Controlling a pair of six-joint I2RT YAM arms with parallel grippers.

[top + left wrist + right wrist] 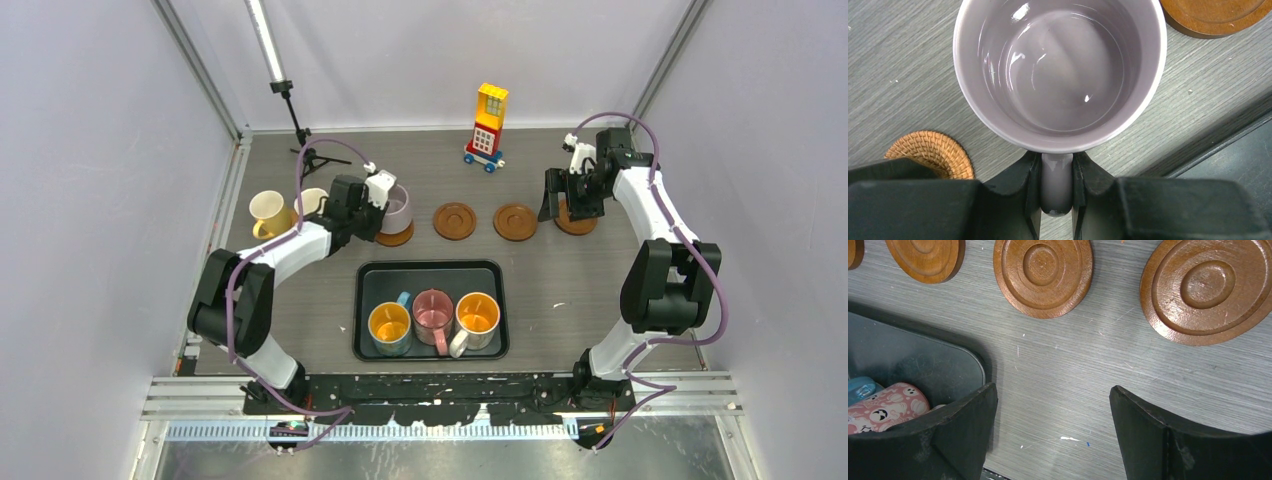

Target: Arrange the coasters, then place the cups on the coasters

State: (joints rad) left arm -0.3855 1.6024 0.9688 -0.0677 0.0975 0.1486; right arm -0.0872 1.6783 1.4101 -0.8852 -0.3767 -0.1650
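1. Lilac cup (1058, 70), glazed and upright, pinched by its handle in the left tool (1056, 162): shut down on that handle and on nothing else, bowl straight ahead of the fingertips, handle pointing back between the jaws.
2. Beneath the cup's near edge in the top view, a wooden coaster (397, 240), first of the row; impossible to tell whether set on it or hanging just above, or how well centred. Probably the hinge of the coming move: straight down from the tool, little or nothing sideways.
3. Ahead and right of that tool, the next coaster (1215, 15), bare; behind and left of it, a woven mat (930, 152).
4. Right tool (1052, 390) spread wide, holding nothing, over bare bench (1063, 355); end coaster (1208, 290) ahead and right of it, black tray (908, 355) close on its left. Likely the freer one for the cups (433, 318) standing in the tray.
5. Grey, grained, flat surface, probably slick under glaze; room enough between discs for a handle, by the look.
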